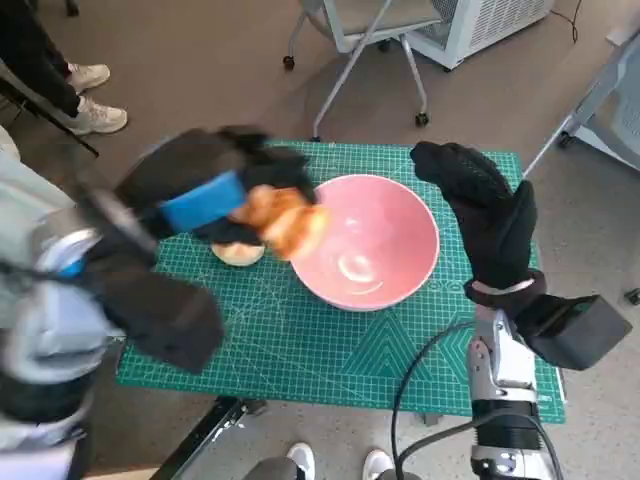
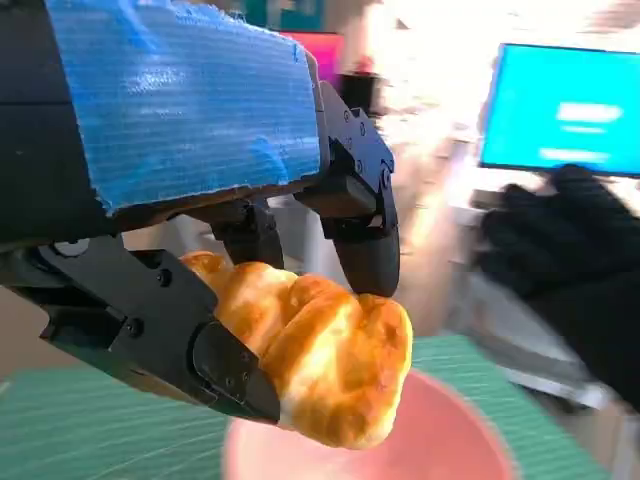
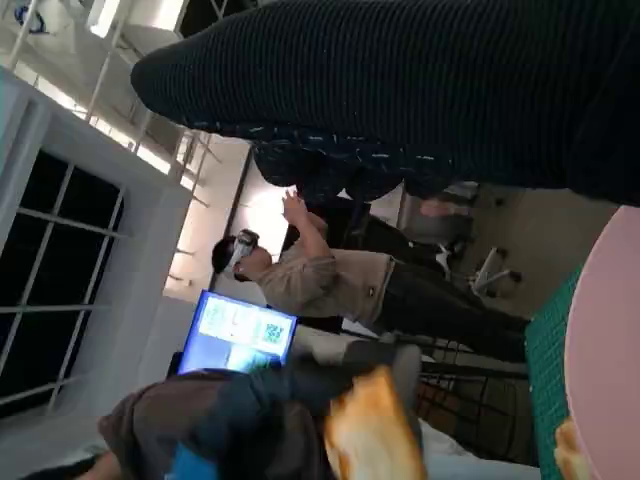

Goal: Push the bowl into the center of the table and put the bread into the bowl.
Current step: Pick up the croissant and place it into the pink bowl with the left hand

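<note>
Fingers (image 2: 365,255): left hand (image 1: 205,200) grips bread (image 1: 283,220); right hand (image 1: 480,210) spread, empty.
Bowl (image 1: 385,215): mid-worktop (image 1: 330,350).
Left: release bread into bowl.

Head camera steeply overhead, wrist cameras close (both tilted), all sharing pink bowl (image 1: 367,241)

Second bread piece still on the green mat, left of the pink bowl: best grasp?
Pinch the flat pale bread piece across its width, coming straight from above with the left hand. It lies low on the green mat, beside the pink bowl, whose rim crowds its right side.
</note>
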Controlling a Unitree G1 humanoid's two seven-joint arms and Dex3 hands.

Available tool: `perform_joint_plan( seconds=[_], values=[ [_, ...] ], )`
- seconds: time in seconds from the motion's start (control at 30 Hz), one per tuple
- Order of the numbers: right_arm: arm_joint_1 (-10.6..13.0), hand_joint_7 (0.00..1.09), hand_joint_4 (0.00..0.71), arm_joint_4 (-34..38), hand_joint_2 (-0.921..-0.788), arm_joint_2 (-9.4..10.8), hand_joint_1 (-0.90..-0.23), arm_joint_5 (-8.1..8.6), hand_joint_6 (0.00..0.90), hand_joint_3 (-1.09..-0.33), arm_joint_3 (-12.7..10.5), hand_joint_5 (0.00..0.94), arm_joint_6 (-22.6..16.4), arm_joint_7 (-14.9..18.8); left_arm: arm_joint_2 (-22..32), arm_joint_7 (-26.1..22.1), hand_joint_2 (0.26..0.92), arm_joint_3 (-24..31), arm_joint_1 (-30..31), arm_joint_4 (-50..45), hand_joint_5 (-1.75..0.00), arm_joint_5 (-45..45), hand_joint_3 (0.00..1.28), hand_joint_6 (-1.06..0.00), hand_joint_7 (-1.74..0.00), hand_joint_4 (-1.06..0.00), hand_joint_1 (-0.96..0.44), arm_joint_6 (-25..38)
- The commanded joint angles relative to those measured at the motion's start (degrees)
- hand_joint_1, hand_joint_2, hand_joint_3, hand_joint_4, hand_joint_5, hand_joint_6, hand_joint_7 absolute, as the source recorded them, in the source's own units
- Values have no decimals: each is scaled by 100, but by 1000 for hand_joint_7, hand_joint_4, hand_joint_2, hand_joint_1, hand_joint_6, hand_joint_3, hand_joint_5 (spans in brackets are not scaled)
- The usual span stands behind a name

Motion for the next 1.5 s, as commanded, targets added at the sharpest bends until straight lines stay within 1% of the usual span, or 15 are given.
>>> perform_joint_plan(
  seconds=[0.03, 0.37, 0.6, 0.8, 0.93, 0.97, 1.0, 1.03, 1.07, 1.1, 1.13, 1.2, 1.23, 1.33, 1.5],
  values=[
    [149, 528, 196, 20, -921, -17, -706, 43, 81, -743, -47, 0, 75, 28, -357, 43, 907, -443, -549, 729, -1035, 251, 7, -687, -1083, -827, 3, -175],
    [265, 527, 196, -111, -921, -11, -710, 21, 87, -743, -93, 3, 67, -34, -953, 399, 919, -1043, -1247, 2432, -1088, 743, 26, -660, -1147, -750, 2, -767],
    [342, 526, 196, -214, -921, -3, -710, -13, 90, -743, -118, 2, 57, -96, -1356, 591, 920, -1449, -1531, 3454, -1180, 1121, 39, -666, -1082, -721, 2, -963],
    [390, 524, 197, -260, -921, -7, -707, -31, 90, -743, -132, 3, 39, -142, -1570, 672, 920, -1626, -1656, 4089, -1248, 1277, 57, -661, -1055, -686, 2, -1093],
    [433, 524, 198, -315, -921, -1, -705, -46, 91, -744, -133, 3, 29, -182, -1662, 666, 921, -1642, -1698, 4414, -1314, 1289, 105, -595, -1082, -656, 2, -1116],
    [442, 524, 198, -328, -921, 1, -704, -50, 91, -745, -131, 3, 26, -191, -1676, 647, 921, -1632, -1699, 4463, -1324, 1278, 144, -554, -1176, -596, 2, -1108],
    [452, 524, 198, -345, -921, 1, -704, -58, 91, -745, -130, 3, 24, -203, -1701, 605, 921, -1623, -1693, 4514, -1330, 1264, 161, -537, -1212, -573, 1, -1048],
    [460, 524, 198, -359, -921, 1, -703, -63, 91, -746, -127, 2, 25, -214, -1719, 576, 894, -1616, -1691, 4552, -1029, 1256, 159, -465, -945, -524, 8, -1007],
    [464, 524, 198, -362, -921, 0, -703, -68, 90, -746, -128, 2, 20, -223, -1745, 529, 890, -1619, -1690, 4595, -878, 1260, 149, -465, -799, -530, 10, -920],
    [467, 525, 198, -366, -921, -1, -702, -72, 91, -746, -128, 2, 18, -230, -1762, 497, 876, -1621, -1689, 4624, -576, 1264, 120, -443, -539, -469, 9, -861],
    [468, 525, 198, -363, -921, -4, -701, -78, 91, -746, -129, 2, 13, -239, -1771, 449, 871, -1621, -1675, 4627, -371, 1261, 96, -437, -357, -435, 7, -794],
    [469, 525, 198, -355, -921, -10, -699, -87, 91, -746, -132, 2, 3, -254, -1776, 372, 851, -1613, -1647, 4617, -190, 1239, 66, -410, -187, -345, -7, -714],
    [468, 525, 198, -349, -921, -12, -697, -92, 91, -746, -133, 2, -2, -259, -1777, 340, 837, -1607, -1635, 4609, -121, 1225, 51, -390, -119, -291, -26, -690],
    [466, 525, 199, -337, -921, -19, -694, -111, 91, -747, -138, 2, -20, -282, -1751, 219, 816, -1562, -1577, 4496, -40, 1153, 29, -360, -39, -216, -72, -625],
    [445, 524, 199, -284, -921, -14, -689, -139, 91, -752, -132, 2, -59, -315, -1619, 77, 805, -1455, -1437, 4139, -6, 1058, 16, -325, -6, -149, -120, -592]
  ],
)
